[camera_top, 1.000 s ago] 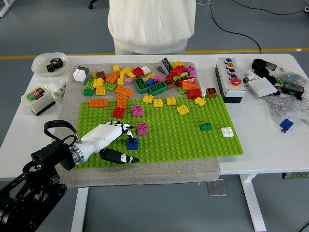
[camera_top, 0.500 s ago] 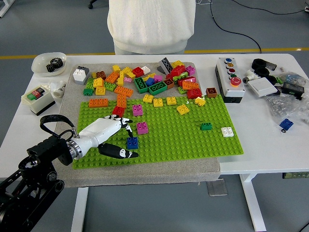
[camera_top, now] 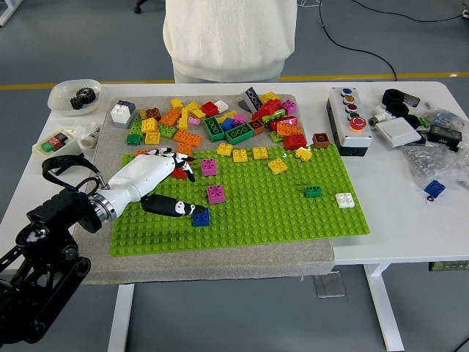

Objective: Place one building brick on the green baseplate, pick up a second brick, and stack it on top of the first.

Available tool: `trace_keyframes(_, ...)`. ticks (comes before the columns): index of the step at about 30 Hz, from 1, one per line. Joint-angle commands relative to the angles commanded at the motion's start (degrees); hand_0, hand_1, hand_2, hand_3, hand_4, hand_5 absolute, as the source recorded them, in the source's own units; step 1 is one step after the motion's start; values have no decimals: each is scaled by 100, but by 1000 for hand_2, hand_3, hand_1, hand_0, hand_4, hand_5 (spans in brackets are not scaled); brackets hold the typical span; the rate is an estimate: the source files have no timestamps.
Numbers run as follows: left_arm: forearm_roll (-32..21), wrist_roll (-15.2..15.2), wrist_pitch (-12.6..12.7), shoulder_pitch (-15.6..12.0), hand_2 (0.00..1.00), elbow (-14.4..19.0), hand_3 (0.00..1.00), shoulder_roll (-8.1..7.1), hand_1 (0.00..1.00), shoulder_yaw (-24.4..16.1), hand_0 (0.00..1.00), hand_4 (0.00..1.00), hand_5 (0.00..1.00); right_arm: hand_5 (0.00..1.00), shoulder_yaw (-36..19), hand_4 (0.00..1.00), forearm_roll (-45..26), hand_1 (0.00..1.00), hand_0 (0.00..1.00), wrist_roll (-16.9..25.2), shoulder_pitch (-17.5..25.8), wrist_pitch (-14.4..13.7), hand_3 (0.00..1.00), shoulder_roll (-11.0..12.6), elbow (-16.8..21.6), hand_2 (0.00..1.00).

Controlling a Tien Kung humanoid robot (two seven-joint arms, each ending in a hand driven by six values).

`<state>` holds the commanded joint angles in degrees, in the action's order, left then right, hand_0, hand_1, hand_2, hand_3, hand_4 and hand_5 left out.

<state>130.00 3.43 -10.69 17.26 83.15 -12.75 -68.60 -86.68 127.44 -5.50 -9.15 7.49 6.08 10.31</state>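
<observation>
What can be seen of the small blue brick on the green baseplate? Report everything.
The small blue plastic building brick is a squat square block with round studs on top, glossy and dark blue. It sits upright on the green studded baseplate, near its front left part, just below a magenta brick. No brick is stacked on it. The left hand hovers beside it, its dark thumb tip over the brick's back edge; actual contact cannot be told.
</observation>
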Motion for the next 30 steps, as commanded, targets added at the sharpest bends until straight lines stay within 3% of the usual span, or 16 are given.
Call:
trace_keyframes(2,0,-54,-7,57,833,-28,636,13,724,-94,901,998,666,404,-14,829,17,646,742,-6,-3,-2,606,2,0,716)
trace_keyframes(3,0,-60,-11,76,751,-39,647,17,670,-131,803,998,609,404,-15,829,22,645,742,-6,-5,-2,606,4,0,715)
trace_keyframes(8,0,-50,-59,200,751,-159,647,35,670,-310,803,998,609,404,-12,829,50,645,742,-3,-17,-5,606,12,0,715)
trace_keyframes(9,0,-28,-83,234,713,-203,651,38,646,-328,737,998,388,404,-12,829,58,645,742,-3,-19,-4,607,13,0,716)
trace_keyframes(14,0,85,-205,420,713,-436,651,42,646,-347,737,998,388,404,1,829,71,645,742,-3,-25,-1,607,18,0,716)
trace_keyframes(15,0,96,-214,463,702,-483,751,43,630,-331,710,998,219,404,1,829,77,645,742,-3,-25,0,606,19,0,715)
trace_keyframes(20,0,78,-316,678,702,-680,751,62,630,-230,710,998,219,404,18,829,92,645,742,-4,-33,7,606,19,0,715)
trace_keyframes(21,0,73,-326,736,706,-737,773,75,631,-200,709,998,151,404,30,829,86,645,742,-2,-36,7,606,18,0,716)
trace_keyframes(26,0,88,-365,1013,706,-1024,773,162,631,-98,709,998,151,404,39,829,112,645,742,-3,-47,14,606,20,0,716)
trace_keyframes(27,0,101,-354,1077,703,-1096,758,187,633,-82,708,998,50,404,41,829,121,645,742,-4,-48,16,606,21,0,716)
trace_keyframes(30,0,124,-326,1195,703,-1227,758,232,633,-51,708,998,50,404,49,829,123,645,742,1,-52,16,606,23,0,716)
